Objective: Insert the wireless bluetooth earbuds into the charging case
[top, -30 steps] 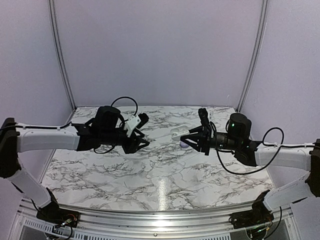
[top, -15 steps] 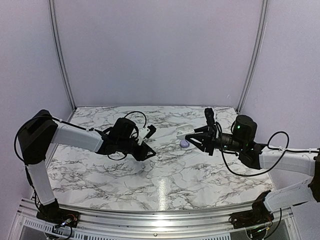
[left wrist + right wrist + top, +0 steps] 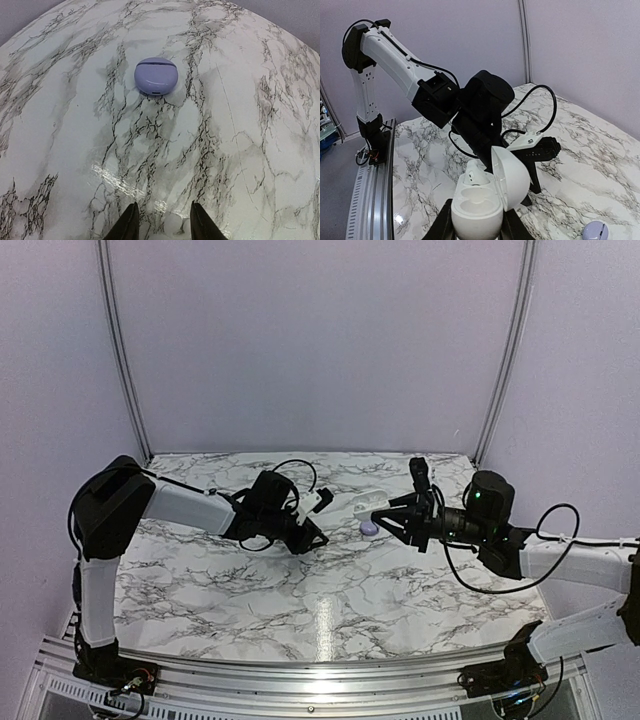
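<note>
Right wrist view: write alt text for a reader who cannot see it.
The right pincer grips an open white charging case, one white earbud seated, the other well empty. Behind it, the left arm over a marble table.

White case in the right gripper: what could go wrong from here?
The white case is pinched only at its base by the right gripper, lid open, above the table; a nudge could twist it or shake out the seated earbud. The left gripper is close by, so the two grippers could collide during insertion.
</note>
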`<state>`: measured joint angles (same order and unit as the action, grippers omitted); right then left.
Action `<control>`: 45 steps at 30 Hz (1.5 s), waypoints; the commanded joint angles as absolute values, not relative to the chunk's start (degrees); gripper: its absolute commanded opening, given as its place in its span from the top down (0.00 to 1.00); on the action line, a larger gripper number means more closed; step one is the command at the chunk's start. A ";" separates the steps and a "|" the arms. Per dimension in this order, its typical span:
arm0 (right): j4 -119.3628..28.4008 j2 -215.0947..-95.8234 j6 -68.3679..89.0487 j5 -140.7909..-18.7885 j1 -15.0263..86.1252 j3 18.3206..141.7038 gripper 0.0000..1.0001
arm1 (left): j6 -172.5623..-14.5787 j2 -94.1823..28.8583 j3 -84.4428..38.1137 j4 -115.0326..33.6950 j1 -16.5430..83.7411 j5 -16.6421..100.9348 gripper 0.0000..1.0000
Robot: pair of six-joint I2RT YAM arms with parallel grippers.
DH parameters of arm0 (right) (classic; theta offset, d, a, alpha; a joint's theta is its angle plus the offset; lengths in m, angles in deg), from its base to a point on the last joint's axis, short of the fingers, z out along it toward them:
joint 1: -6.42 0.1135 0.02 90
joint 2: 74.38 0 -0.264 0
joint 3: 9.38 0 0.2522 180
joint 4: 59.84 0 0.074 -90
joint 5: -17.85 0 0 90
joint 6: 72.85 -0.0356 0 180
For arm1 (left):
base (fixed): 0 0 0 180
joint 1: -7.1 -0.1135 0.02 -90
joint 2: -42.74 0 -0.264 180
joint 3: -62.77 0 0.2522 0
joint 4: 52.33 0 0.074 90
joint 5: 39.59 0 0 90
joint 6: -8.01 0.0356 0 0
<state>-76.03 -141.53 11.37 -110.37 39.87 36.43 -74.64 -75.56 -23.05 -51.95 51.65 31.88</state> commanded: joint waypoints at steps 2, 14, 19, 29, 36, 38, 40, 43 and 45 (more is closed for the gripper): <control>-76.09 -140.52 11.60 -110.43 39.25 36.65 1.00 | -72.73 -78.66 -27.21 -47.11 51.53 32.61 0.66; -76.05 -140.50 11.62 -110.38 39.21 36.69 1.00 | -71.69 -80.59 -28.14 -45.00 52.33 30.05 0.67; -75.80 -140.48 11.70 -110.30 39.16 36.89 1.00 | -71.17 -81.75 -29.05 -43.37 52.45 31.00 0.71; -75.81 -140.36 11.92 -110.46 39.20 36.90 1.00 | -77.25 -74.88 -22.45 -45.10 52.45 38.74 0.97; -77.21 -140.97 11.91 -111.31 39.21 36.65 1.00 | -94.46 -61.65 -7.47 -51.46 52.57 51.61 1.00; -77.90 -141.43 11.85 -111.55 39.20 36.47 1.00 | -97.58 -58.65 -4.25 -52.46 53.34 54.64 1.00; -78.22 -141.85 11.80 -112.01 39.20 36.59 1.00 | -98.84 -56.53 -2.47 -52.76 54.10 56.61 1.00; -78.42 -141.97 11.79 -112.23 39.21 36.53 1.00 | -97.44 -54.84 -1.15 -54.12 54.20 55.81 0.94; -78.34 -141.80 11.80 -112.23 39.18 36.54 1.00 | -95.42 -54.69 -1.74 -54.14 54.13 53.26 0.89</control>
<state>-76.14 -141.71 11.46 -111.28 39.83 36.34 -95.25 -56.52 -1.63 -51.03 53.86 53.24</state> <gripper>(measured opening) 0.251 0.075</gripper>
